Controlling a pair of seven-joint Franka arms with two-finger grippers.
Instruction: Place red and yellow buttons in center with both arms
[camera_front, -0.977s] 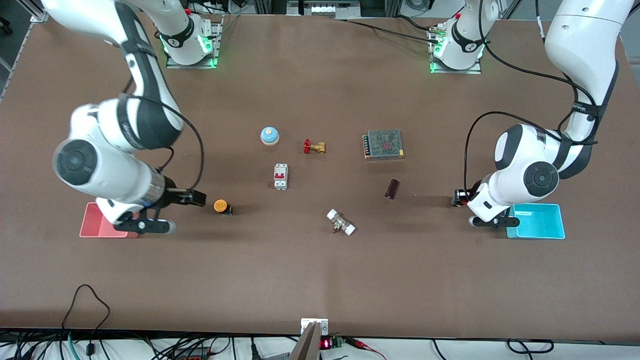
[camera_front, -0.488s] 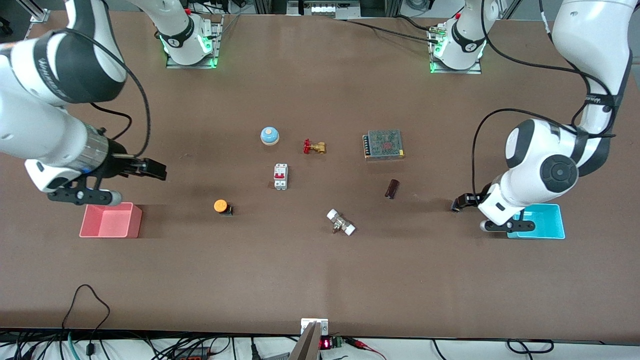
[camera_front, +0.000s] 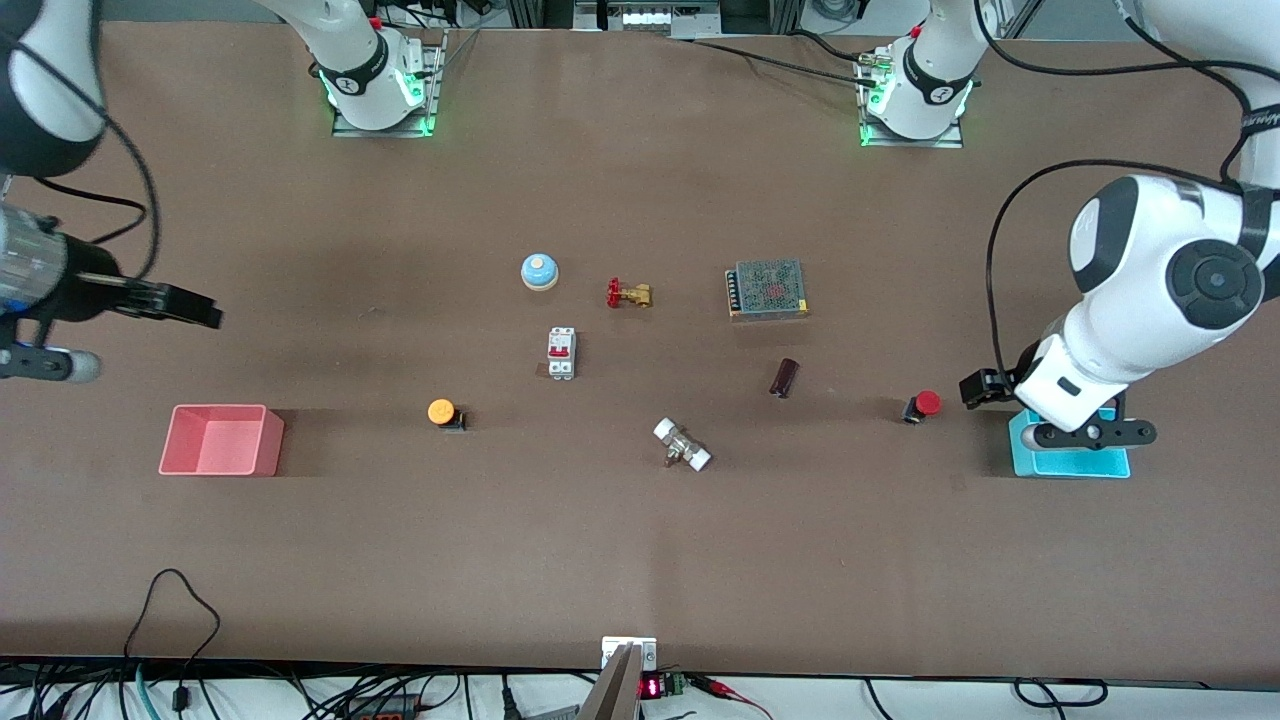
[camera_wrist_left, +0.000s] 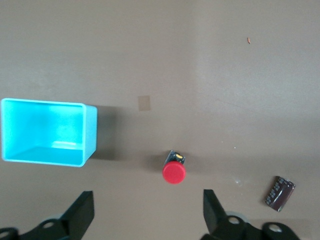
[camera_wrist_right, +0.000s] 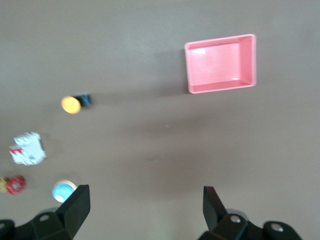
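Note:
The yellow-capped button (camera_front: 441, 412) stands on the brown tabletop toward the right arm's end, beside the pink tray (camera_front: 220, 408). It also shows in the right wrist view (camera_wrist_right: 74, 103). The red-capped button (camera_front: 922, 405) stands toward the left arm's end, beside the cyan tray (camera_front: 1070, 468), and shows in the left wrist view (camera_wrist_left: 174, 171). My left gripper (camera_front: 985, 388) is open and empty, up over the table between the red button and the cyan tray (camera_wrist_left: 50, 156). My right gripper (camera_front: 190, 308) is open and empty, high over the table's edge by the pink tray (camera_wrist_right: 221, 63).
Around the table's middle are a blue bell (camera_front: 539, 271), a red-handled brass valve (camera_front: 628, 294), a white breaker (camera_front: 561, 353), a meshed power supply (camera_front: 768, 289), a dark cylinder (camera_front: 784, 377) and a white-ended fitting (camera_front: 682, 444).
My left gripper let go of the red button and drew back toward the cyan tray. My right gripper rose and swung away from the yellow button toward its end of the table.

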